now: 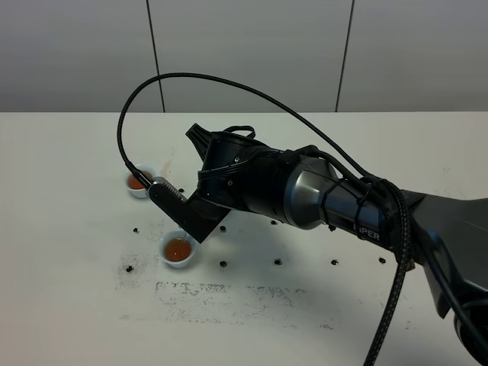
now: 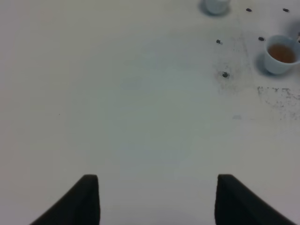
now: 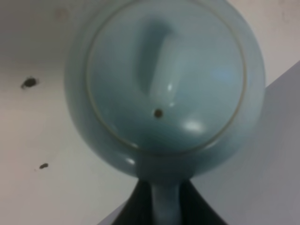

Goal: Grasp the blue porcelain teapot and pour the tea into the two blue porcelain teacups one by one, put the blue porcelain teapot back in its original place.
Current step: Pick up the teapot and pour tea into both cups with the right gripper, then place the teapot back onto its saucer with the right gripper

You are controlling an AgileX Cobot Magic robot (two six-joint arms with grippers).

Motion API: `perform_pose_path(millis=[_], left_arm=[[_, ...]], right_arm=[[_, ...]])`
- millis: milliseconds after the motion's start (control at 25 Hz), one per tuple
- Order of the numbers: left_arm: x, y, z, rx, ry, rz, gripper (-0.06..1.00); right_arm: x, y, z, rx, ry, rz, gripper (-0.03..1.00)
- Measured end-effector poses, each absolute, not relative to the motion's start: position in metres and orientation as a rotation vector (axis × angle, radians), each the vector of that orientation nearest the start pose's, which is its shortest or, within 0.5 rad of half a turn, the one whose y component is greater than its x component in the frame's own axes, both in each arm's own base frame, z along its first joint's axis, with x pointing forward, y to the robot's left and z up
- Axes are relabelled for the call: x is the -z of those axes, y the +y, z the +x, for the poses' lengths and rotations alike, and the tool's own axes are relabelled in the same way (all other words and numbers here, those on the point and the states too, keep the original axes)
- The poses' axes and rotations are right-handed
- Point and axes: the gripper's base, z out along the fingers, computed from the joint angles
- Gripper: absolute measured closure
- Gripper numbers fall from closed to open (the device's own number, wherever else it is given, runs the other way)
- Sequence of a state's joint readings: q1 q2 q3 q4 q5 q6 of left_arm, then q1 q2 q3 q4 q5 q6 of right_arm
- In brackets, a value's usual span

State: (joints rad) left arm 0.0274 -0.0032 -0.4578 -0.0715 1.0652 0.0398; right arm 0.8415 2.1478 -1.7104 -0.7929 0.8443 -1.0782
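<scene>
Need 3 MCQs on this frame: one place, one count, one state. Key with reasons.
1. The teapot is: A held by the right claw; B set down between the cups; C lying on its side.
2. Tea is in: A no cup; B one cup; C both the far teacup and the near teacup.
3. The lid is: A off; B on; C broken.
Key: 1 A, the right wrist view shows it gripped. 2 C, reddish-brown liquid shows in each. 3 B, it sits in the opening.
</scene>
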Motion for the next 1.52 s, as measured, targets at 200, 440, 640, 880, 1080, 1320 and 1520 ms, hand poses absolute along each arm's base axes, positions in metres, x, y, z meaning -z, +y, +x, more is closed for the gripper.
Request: perform_pose_path(millis=[200, 440, 640, 880, 1080, 1320, 1520], left_arm=[[-0.265, -0.006, -0.001, 0.046, 2.086, 0.015, 0.44], [-0.265, -0.006, -0.001, 0.046, 2.086, 0.015, 0.44], [-0.265, -0.006, -0.001, 0.046, 2.086, 0.015, 0.44], [-0.265, -0.006, -0.001, 0.046, 2.086, 0.015, 0.44], [-0.265, -0.006, -0.001, 0.046, 2.086, 0.015, 0.44], [-0.265, -0.006, -0.001, 0.046, 2.086, 0.015, 0.44], [-0.265, -0.006, -0.001, 0.046, 2.086, 0.015, 0.44]], right_arm=[[-0.208, 0.318, 0.350, 1.029, 1.033, -2.480, 0.93], [-0.208, 0.319, 0.349, 1.026, 1.040, -2.472, 0.93], [-0.207, 0.320, 0.347, 0.980, 1.077, -2.466, 0.93], [-0.202, 0.317, 0.347, 0.842, 1.193, -2.440, 0.93], [-0.199, 0.308, 0.352, 0.725, 1.322, -2.401, 0.93], [-0.207, 0.303, 0.354, 0.557, 1.440, -2.304, 0.93], [-0.222, 0.301, 0.349, 0.400, 1.596, -2.155, 0.93]])
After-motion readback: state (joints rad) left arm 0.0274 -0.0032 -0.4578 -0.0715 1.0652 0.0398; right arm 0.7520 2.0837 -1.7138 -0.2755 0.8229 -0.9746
